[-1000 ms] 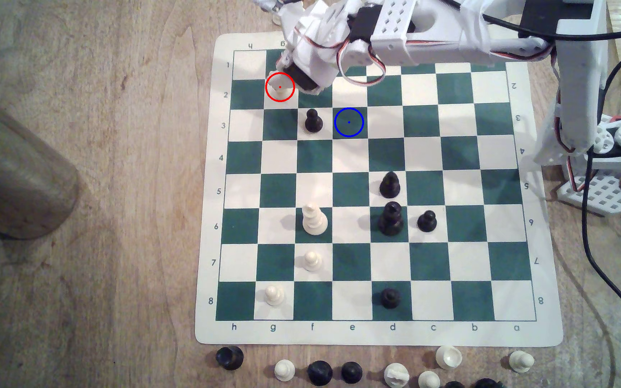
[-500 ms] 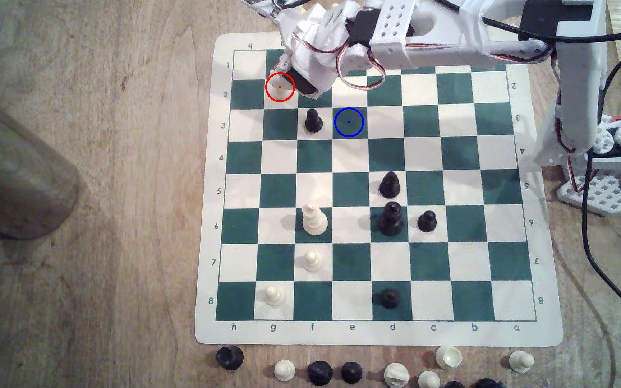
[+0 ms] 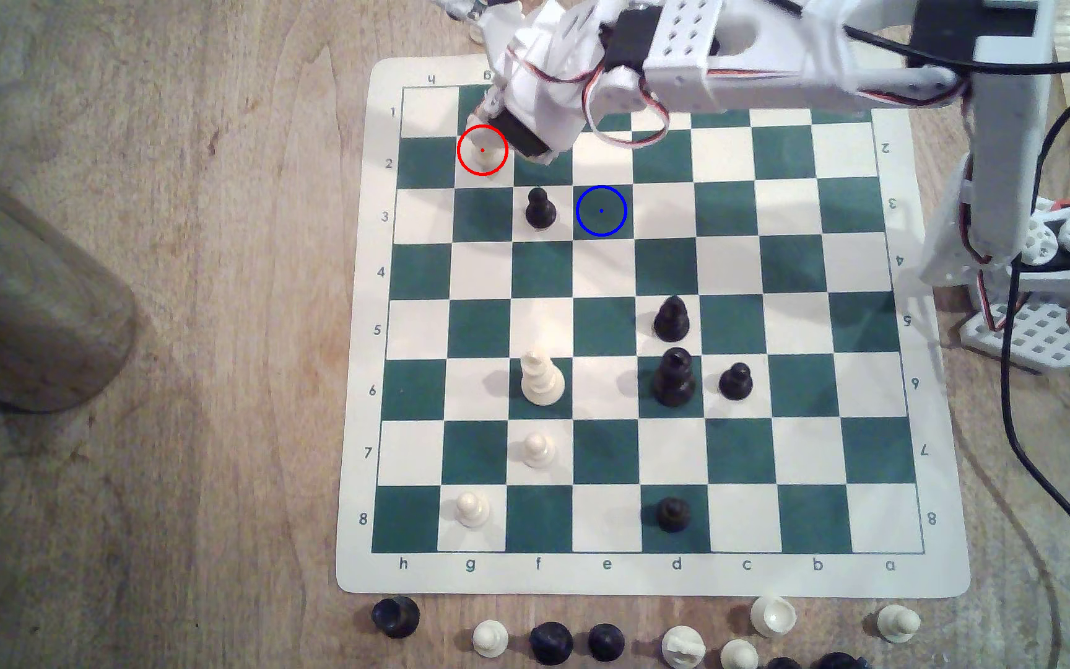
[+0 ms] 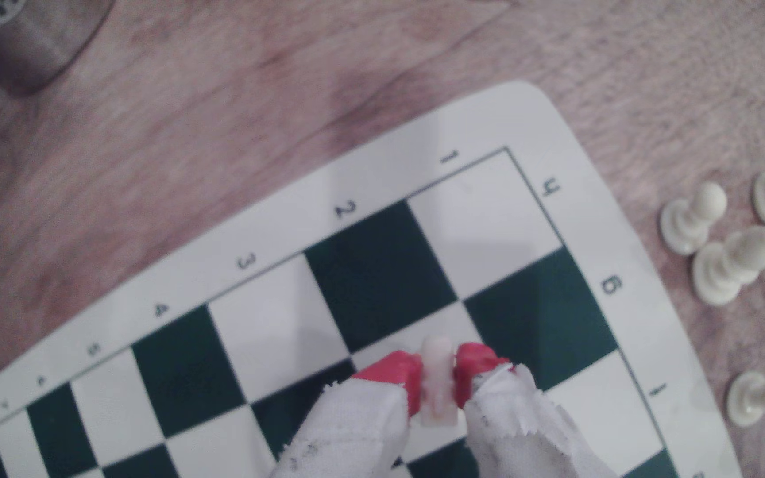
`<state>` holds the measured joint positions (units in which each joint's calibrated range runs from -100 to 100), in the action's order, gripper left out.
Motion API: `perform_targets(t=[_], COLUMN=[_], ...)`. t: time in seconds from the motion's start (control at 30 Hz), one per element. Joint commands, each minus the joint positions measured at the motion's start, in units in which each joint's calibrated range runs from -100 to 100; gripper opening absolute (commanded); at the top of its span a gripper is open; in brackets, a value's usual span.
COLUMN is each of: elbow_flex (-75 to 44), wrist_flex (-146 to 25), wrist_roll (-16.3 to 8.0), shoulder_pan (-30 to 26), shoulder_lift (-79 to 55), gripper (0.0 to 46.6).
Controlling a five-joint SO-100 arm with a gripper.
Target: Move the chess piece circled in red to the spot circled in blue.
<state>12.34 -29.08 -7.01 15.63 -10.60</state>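
Clamping the chess piece, the pincer sits near the board's corner.

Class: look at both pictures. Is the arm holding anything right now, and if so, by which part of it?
Yes. The end effector is shut on the white chess piece, its red fingertips pressing the piece's body from opposite sides, below its top.

- In the exterior view the arm covered most of the rook, and the hand's tips were hidden.
- The top board row lay largely under the arm.
- The bottom edge cut off dark pieces below the board.
- In the wrist view the rook's base was blurred, and cloth wrapping hid the hand's upper parts.
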Motion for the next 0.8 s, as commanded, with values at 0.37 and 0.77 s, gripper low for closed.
perform_targets(t=[0.37,0.77], elbow_flex=[14.59,39.16], wrist_flex=[-5.23,0.09], wrist_roll=[0.68,1.22], shoulder_pan=[-2.22,-3.94], shoulder_lift=[34.28,47.53], gripper=[0.4,0.4])
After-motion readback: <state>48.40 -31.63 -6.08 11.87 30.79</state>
